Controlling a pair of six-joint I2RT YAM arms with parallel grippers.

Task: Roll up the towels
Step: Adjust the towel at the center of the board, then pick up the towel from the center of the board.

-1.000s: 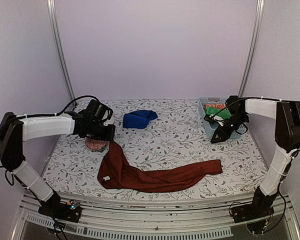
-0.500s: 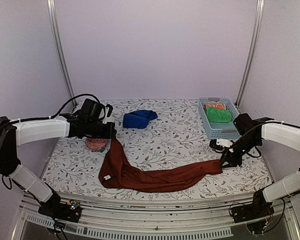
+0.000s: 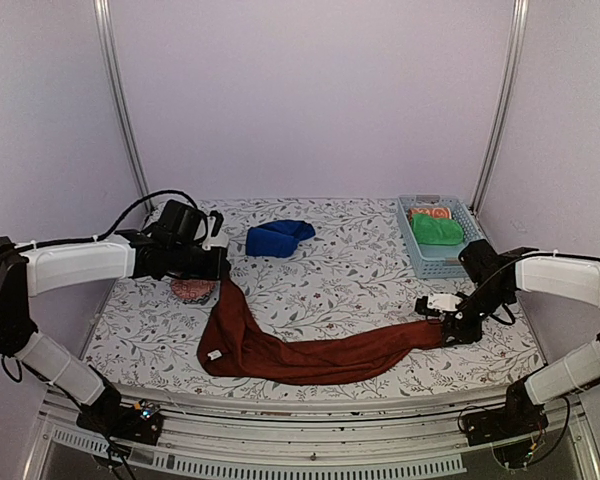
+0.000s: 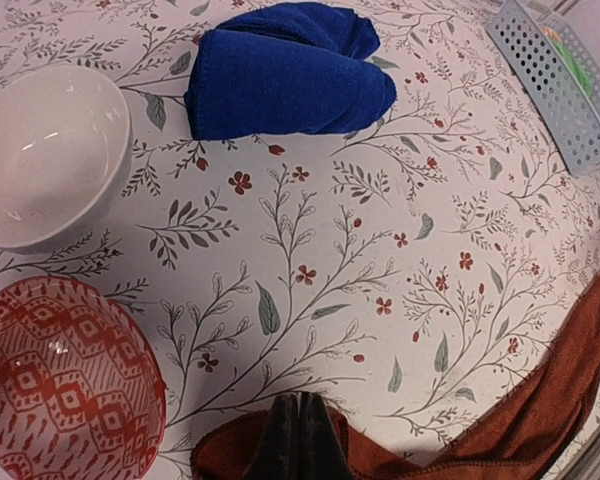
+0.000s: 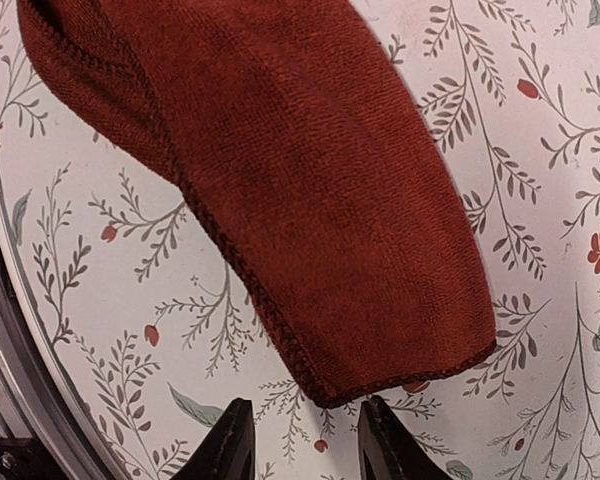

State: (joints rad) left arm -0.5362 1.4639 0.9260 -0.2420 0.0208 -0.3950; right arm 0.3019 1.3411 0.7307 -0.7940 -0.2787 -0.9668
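The dark brick-red towel [image 3: 310,360] lies stretched in a long curve across the front of the table. Its left end rises to my left gripper [image 3: 220,272], which is shut on it; the left wrist view shows the closed gripper [image 4: 298,440] with the red cloth [image 4: 540,420] bunched around it. My right gripper [image 3: 448,326] is open, low over the table just beyond the towel's right end [image 5: 310,200], with one of the fingertips [image 5: 230,440] on each side of its corner. The royal blue towel [image 3: 278,238] lies bunched at the back centre and also shows in the left wrist view [image 4: 285,75].
A red patterned bowl [image 3: 190,290] sits under the left arm, beside a white bowl [image 4: 45,155]. A light blue basket [image 3: 435,262] at the back right holds a green cloth [image 3: 438,230] and an orange patterned cloth [image 3: 430,212]. The table's front edge [image 5: 0,330] is close to the right gripper.
My right arm has swung from the basket forward and down to the red towel's right end. My left gripper has stayed in place, still holding the towel's left end.
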